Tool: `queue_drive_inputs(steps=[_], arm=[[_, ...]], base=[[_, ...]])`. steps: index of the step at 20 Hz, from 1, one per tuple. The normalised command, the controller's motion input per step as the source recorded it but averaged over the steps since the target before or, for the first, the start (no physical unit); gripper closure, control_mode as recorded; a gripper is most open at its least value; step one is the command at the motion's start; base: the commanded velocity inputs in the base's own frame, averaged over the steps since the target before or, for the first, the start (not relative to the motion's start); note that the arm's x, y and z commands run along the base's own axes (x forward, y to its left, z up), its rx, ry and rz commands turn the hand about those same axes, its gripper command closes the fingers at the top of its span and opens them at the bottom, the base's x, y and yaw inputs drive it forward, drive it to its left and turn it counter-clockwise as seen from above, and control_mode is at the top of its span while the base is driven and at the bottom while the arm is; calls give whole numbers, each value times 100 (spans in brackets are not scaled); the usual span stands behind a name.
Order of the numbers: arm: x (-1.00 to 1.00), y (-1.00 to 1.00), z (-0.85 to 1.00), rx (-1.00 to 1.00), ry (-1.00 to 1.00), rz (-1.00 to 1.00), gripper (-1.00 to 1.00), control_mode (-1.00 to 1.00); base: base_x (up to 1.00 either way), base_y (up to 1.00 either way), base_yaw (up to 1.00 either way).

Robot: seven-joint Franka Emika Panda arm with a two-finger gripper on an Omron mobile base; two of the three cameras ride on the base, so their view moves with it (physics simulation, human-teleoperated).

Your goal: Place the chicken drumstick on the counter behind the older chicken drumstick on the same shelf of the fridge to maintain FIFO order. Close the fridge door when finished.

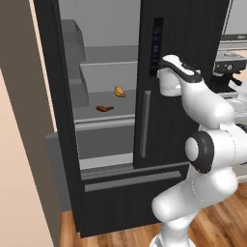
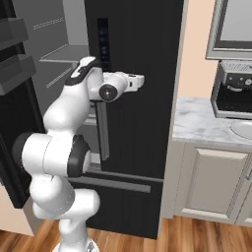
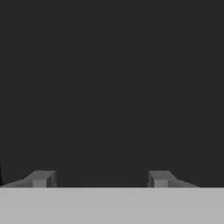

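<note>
The fridge [image 1: 183, 29] stands with its left door [image 1: 53, 96] swung open and its right door [image 2: 142, 98] shut. On the grey shelf [image 1: 103, 117] inside lies the older chicken drumstick [image 1: 103, 108], thin and dark reddish-brown, near the front lip. A plumper golden-orange chicken drumstick [image 1: 119, 91] sits behind it, deeper on the same shelf. My gripper [image 3: 100, 179] is open and empty, its fingertips [image 3: 41, 178] wide apart and facing the glossy black right door at close range. The hand [image 2: 129, 81] hovers by that door's dispenser panel [image 2: 102, 42]. The marble counter [image 2: 197, 123] lies to the fridge's right.
The open left door carries grey bins [image 2: 15, 64]. A grey bar handle [image 1: 132, 181] runs across the bottom drawer. On the counter stands a dark appliance [image 2: 234, 93] with a microwave [image 2: 231, 29] above it. A beige wall [image 1: 19, 169] flanks the fridge's left.
</note>
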Motion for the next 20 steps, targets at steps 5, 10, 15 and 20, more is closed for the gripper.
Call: queue_drive_inputs(steps=[5,10,15,20], arm=[[70,0,39,-5,27,-17,-100,-100],[42,0,51,-2,27,-12,-100,-100],[-59,0,89,-3,1,-2,-100,-100],[-75,0,94,-11,0,-4,-100,-100]], base=[[0,0,0],[0,0,0],[0,0,0],[0,0,0]])
